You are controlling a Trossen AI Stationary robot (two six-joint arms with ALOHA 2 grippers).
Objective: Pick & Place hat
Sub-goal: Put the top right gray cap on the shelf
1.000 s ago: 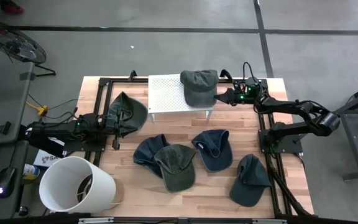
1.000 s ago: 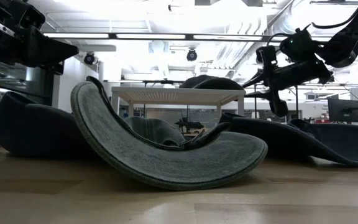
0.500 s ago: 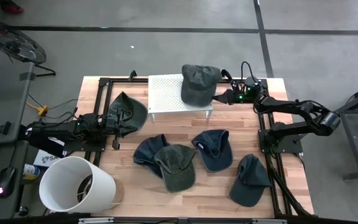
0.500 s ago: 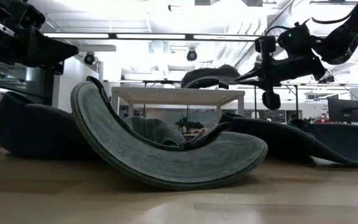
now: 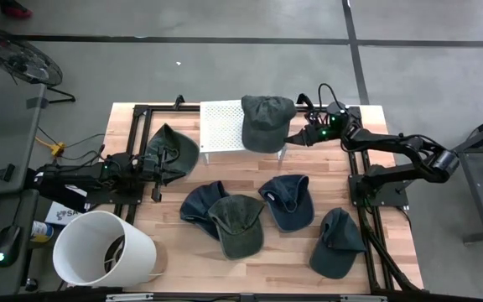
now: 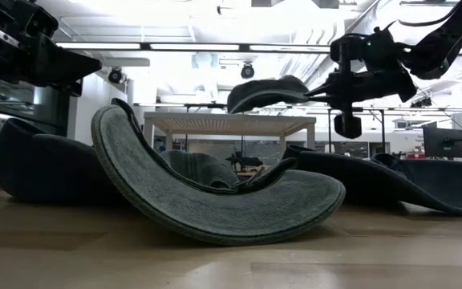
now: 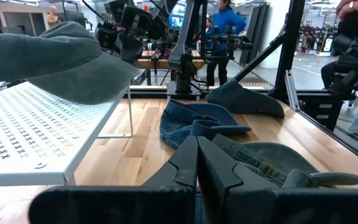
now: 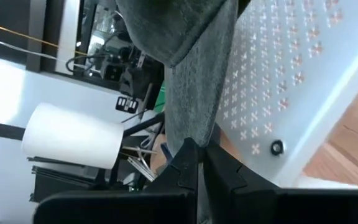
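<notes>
Gripping a green hat [image 5: 267,122] over the white stand [image 5: 222,127], the right gripper [image 5: 296,134] clears loose caps [image 5: 235,223] below.

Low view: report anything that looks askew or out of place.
The grey-green cap hangs tilted above the white perforated stand, pinched at its brim by the right gripper. A second green cap on the table rests curled up on its edge.
</notes>
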